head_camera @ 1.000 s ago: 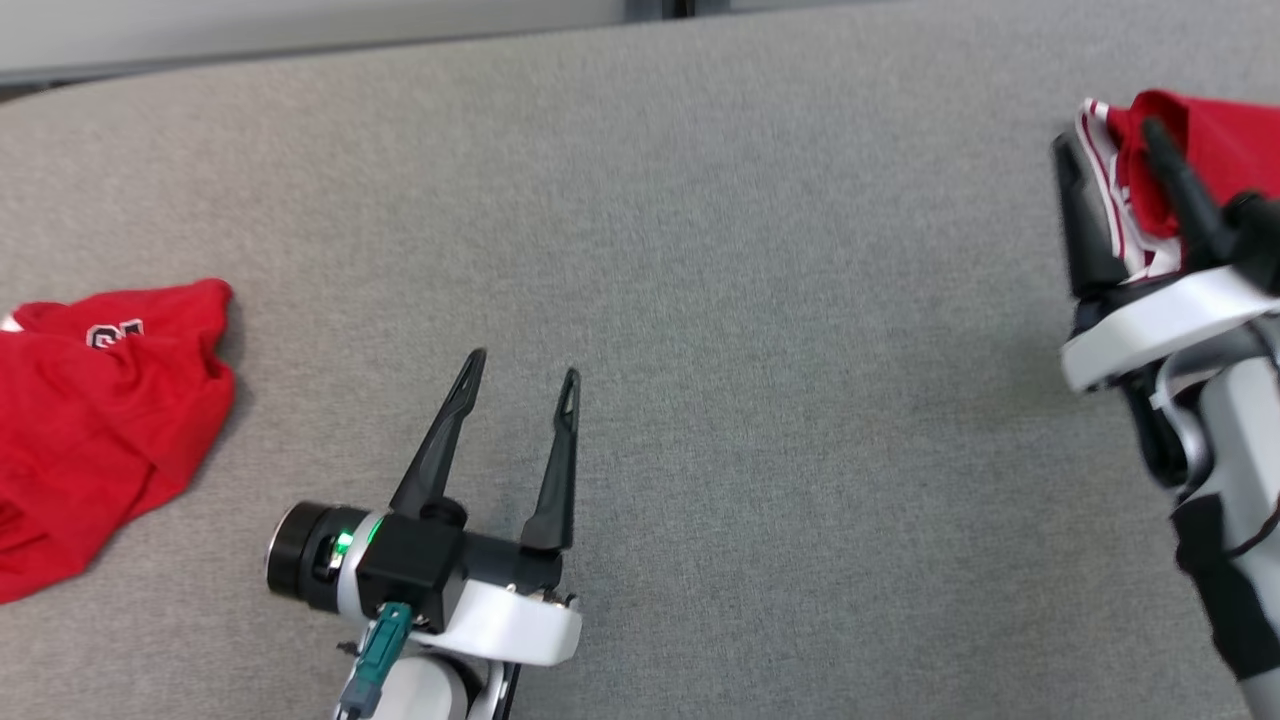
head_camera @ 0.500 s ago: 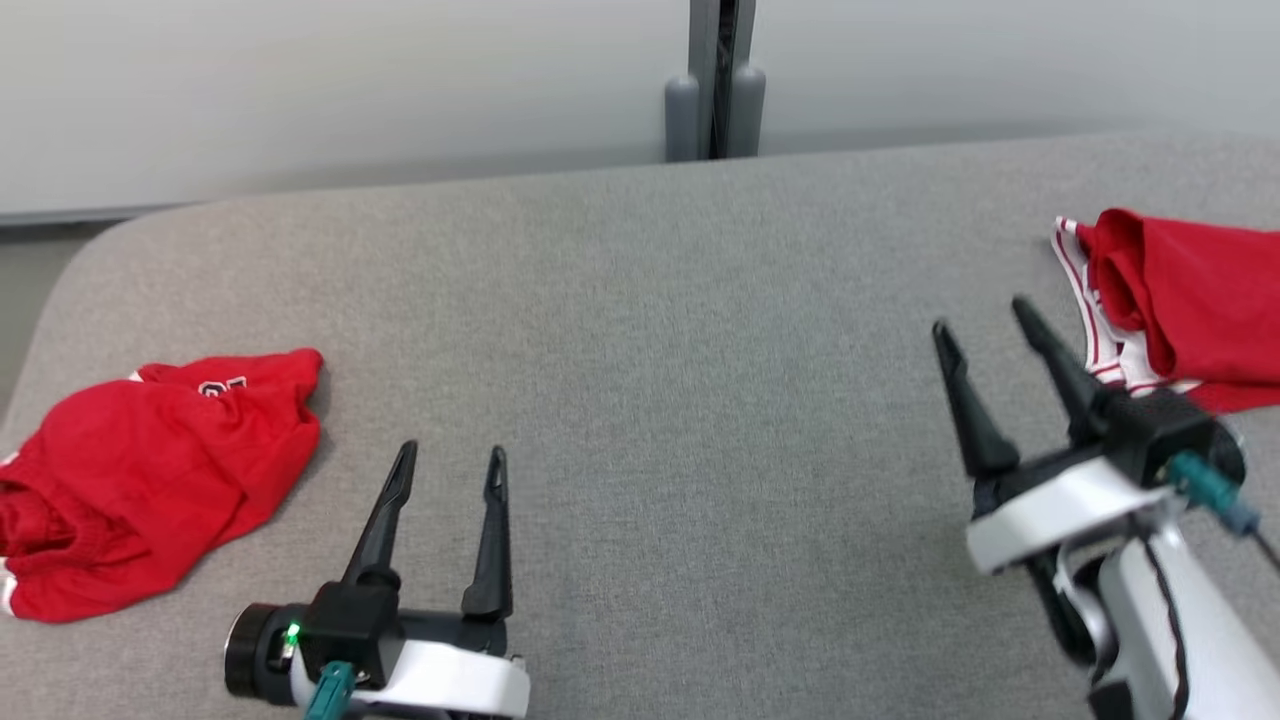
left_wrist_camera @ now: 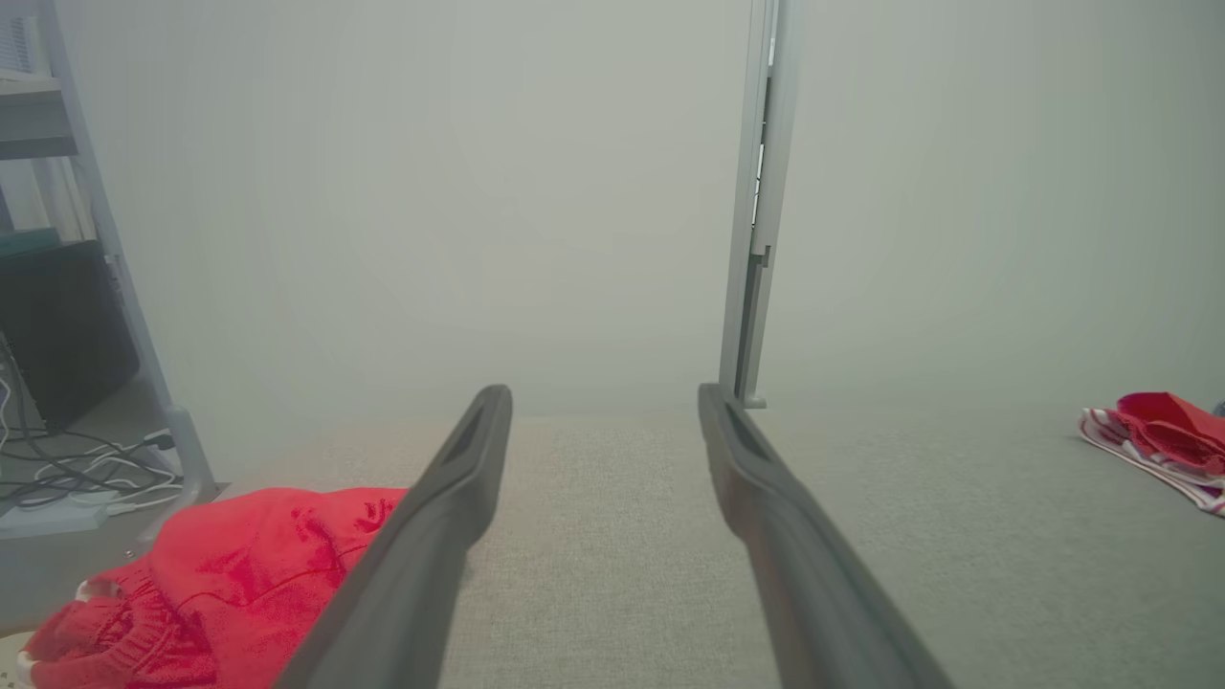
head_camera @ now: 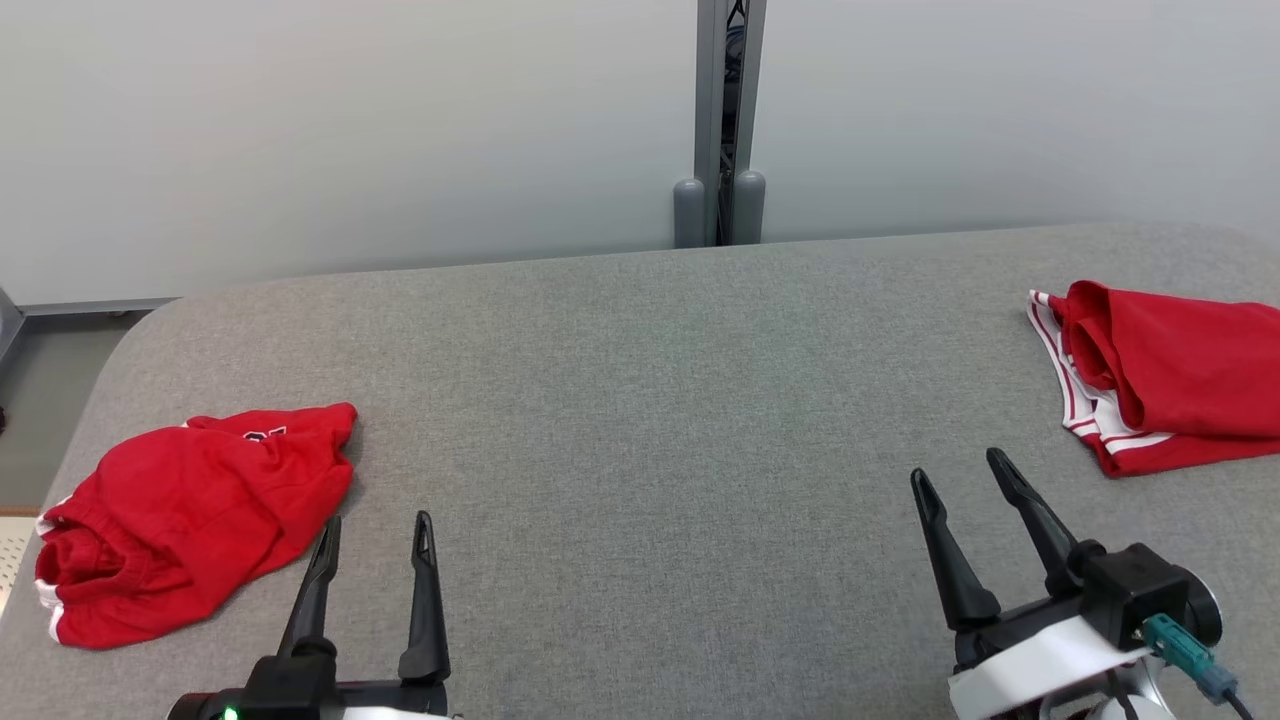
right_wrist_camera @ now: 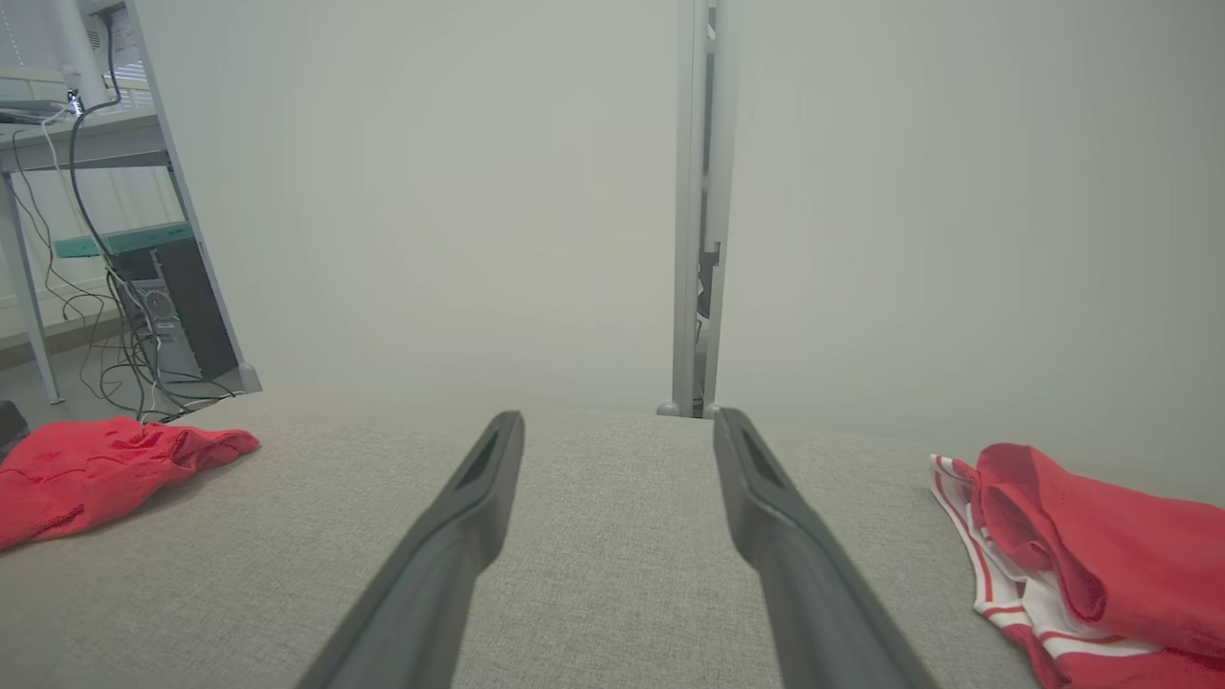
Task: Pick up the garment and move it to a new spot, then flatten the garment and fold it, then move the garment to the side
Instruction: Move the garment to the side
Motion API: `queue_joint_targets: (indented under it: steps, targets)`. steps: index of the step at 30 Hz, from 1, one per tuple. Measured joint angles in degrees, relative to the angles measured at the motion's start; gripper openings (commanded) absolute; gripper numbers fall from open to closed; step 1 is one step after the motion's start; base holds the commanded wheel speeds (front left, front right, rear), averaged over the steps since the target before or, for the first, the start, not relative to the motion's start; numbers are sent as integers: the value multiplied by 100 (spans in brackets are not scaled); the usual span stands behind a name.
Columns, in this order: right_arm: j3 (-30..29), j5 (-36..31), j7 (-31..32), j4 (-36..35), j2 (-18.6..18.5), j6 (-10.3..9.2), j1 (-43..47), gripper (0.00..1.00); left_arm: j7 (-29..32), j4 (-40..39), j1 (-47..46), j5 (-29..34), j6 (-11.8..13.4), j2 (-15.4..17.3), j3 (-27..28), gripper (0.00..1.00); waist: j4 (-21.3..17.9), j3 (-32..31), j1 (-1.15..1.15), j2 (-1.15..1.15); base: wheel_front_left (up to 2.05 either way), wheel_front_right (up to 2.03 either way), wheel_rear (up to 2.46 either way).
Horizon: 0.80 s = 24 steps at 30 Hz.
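We see left fingers (head_camera: 425, 600) open, holding nothing; right fingers (head_camera: 945, 555) open, empty too. On gray worktop (head_camera: 650, 420), crumpled red clothes (head_camera: 190, 510) lie left, folded red clothes (head_camera: 1170, 375) far right.

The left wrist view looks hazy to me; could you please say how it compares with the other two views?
Left wrist view: milky haze throughout, its own fingers soft and close. Right wrist view: milder haze, folded garment fairly crisp. Head view: sharp, even light, faint shadow beside the crumpled garment.
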Motion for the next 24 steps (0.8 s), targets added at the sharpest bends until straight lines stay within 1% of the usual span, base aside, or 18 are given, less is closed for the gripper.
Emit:
queue_joint_targets:
  steps: [8, 13, 24]
  targets:
    - [35, 19, 0, -249, 108, 0, 512, 100, 0, 31, 288, 67, -124, -47, 242, 100, 17, -157, 0, 0, 0, 0, 0]
    - [-16, 36, 0, -345, 143, 0, 636, 100, 0, 38, 349, 63, -189, -57, 320, 100, 1, -217, 0, 0, 0, 0, 0]
    - [-102, 12, 0, -360, 229, 0, 712, 100, 0, 81, 391, -71, -223, -63, 305, 100, -18, -279, 0, 0, 0, 0, 0]
